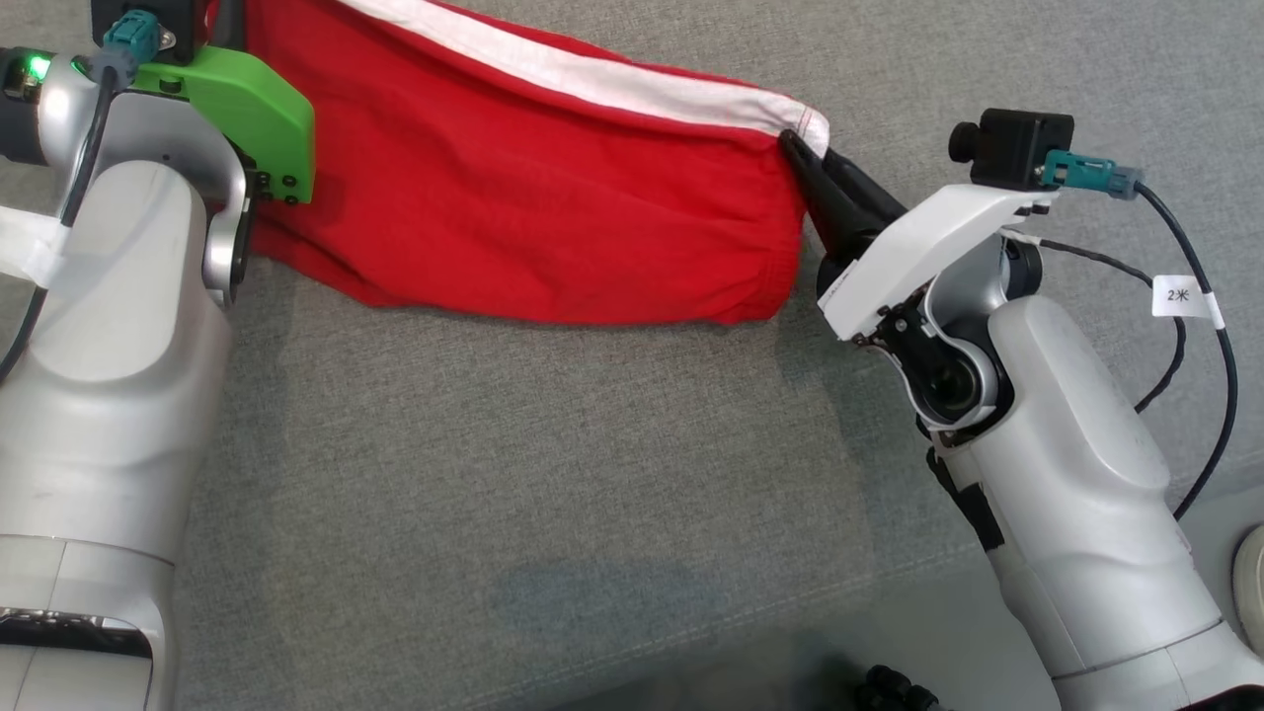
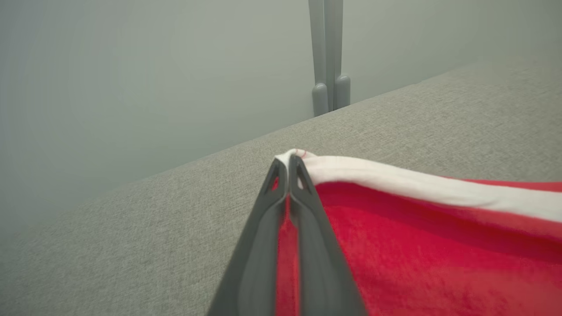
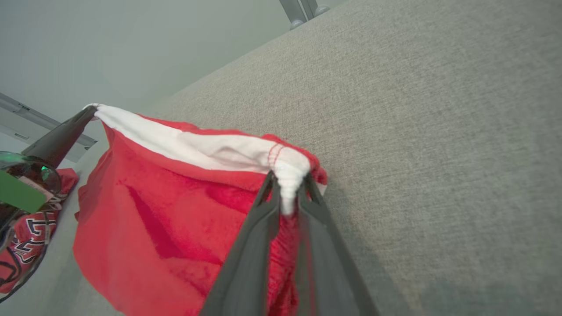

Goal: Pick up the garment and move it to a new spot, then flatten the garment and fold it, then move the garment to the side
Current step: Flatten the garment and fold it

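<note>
partly off-frame, the garment (image 1: 533,217)

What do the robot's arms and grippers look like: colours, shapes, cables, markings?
Both forearms are rounded silver-grey. Left arm: green wrist bracket. Right arm: white bracket, black camera, black cable with white tag. Left gripper and right gripper: long, dark, tapering.

We see soft, even, fairly bright light with no glare. In the head view the garment (image 1: 553,197) and the arms throw only faint, soft-edged shadows on the grey surface (image 1: 553,474), with a dim blotch near the bottom edge. In both wrist views the near fingers (image 2: 316,263) blur toward the bottom, while the weave farther off looks fairly crisp.
</note>
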You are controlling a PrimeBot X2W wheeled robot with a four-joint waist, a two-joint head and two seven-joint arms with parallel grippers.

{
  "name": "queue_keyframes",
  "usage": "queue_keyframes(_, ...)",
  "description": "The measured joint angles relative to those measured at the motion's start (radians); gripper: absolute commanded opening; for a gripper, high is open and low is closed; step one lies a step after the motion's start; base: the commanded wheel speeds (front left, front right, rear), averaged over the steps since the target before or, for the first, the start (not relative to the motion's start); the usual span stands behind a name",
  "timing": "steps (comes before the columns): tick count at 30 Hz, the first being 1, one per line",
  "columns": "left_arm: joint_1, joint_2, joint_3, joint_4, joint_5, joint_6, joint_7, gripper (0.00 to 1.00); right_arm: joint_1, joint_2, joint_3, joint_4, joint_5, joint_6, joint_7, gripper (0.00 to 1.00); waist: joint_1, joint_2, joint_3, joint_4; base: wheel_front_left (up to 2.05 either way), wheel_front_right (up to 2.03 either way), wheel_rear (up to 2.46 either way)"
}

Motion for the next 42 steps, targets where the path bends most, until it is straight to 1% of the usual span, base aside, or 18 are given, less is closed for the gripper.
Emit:
queue_keyframes(8, -0.016, -0.017, -0.015, 0.064, 0.003, 0.004, -0.034, 1.0, -0.008, -0.003, -0.011, 0.035, 0.0, 0.0, -0.009, 1.0, 0.0, 0.0, -0.015, 0.024, 0.0, 0.0, 0.0)
queue_keyframes(12, 0.013, -0.019, -0.015, 0.084, -0.014, 0.008, -0.036, 1.0, 0.047, -0.039, -0.022, 0.025, -0.03, 0.0, -0.004, 1.0, 0.0, 0.0, -0.041, 0.039, 0.0, 0.0, 0.0)
queue_keyframes(14, 0.042, -0.019, -0.017, 0.095, -0.016, 0.009, -0.032, 1.0, 0.086, -0.047, -0.041, 0.002, -0.044, 0.0, -0.009, 1.0, 0.0, 0.0, -0.057, 0.047, 0.0, 0.0, 0.0)
queue_keyframes(18, 0.098, -0.018, -0.018, 0.107, -0.032, 0.017, -0.014, 1.0, 0.17, -0.053, -0.1, -0.064, -0.109, 0.0, -0.063, 1.0, 0.0, 0.0, -0.092, 0.058, 0.0, 0.0, 0.0)
queue_keyframes(22, 0.137, -0.019, -0.019, 0.11, -0.044, 0.018, 0.002, 1.0, 0.243, -0.04, -0.144, -0.124, -0.149, 0.0, -0.101, 1.0, 0.0, 0.0, -0.12, 0.064, 0.0, 0.0, 0.0)
queue_keyframes(25, 0.173, -0.02, -0.016, 0.114, -0.062, 0.017, 0.022, 1.0, 0.306, -0.03, -0.161, -0.188, -0.232, 0.0, -0.154, 1.0, 0.0, 0.0, -0.148, 0.066, 0.0, 0.0, 0.0)
queue_keyframes(27, 0.196, -0.024, -0.013, 0.118, -0.078, 0.015, 0.037, 1.0, 0.344, -0.021, -0.174, -0.224, -0.264, 0.0, -0.191, 1.0, 0.0, 0.0, -0.167, 0.067, 0.0, 0.0, 0.0)
queue_keyframes(33, 0.255, -0.033, -0.003, 0.13, -0.114, 0.009, 0.069, 1.0, 0.452, -0.007, -0.162, -0.298, -0.402, 0.0, -0.312, 1.0, -0.0001, 0.0, -0.224, 0.059, 0.0, 0.0, 0.0)
queue_keyframes(37, 0.268, -0.033, 0.008, 0.131, -0.136, 0.01, 0.081, 1.0, 0.516, 0.005, -0.156, -0.32, -0.44, 0.0, -0.356, 1.0, -0.0001, 0.0, -0.249, 0.042, 0.0, 0.0, 0.0)
queue_keyframes(41, 0.268, -0.032, 0.021, 0.14, -0.158, 0.018, 0.102, 1.0, 0.563, 0.006, -0.142, -0.321, -0.461, 0.0, -0.367, 1.0, -0.0001, 0.0, -0.252, 0.019, 0.0, 0.0, 0.0)
queue_keyframes(42, 0.268, -0.028, 0.025, 0.148, -0.162, 0.025, 0.122, 1.0, 0.574, 0.007, -0.133, -0.319, -0.462, 0.0, -0.37, 1.0, -0.0001, 0.0, -0.248, 0.009, 0.0, 0.0, 0.0)
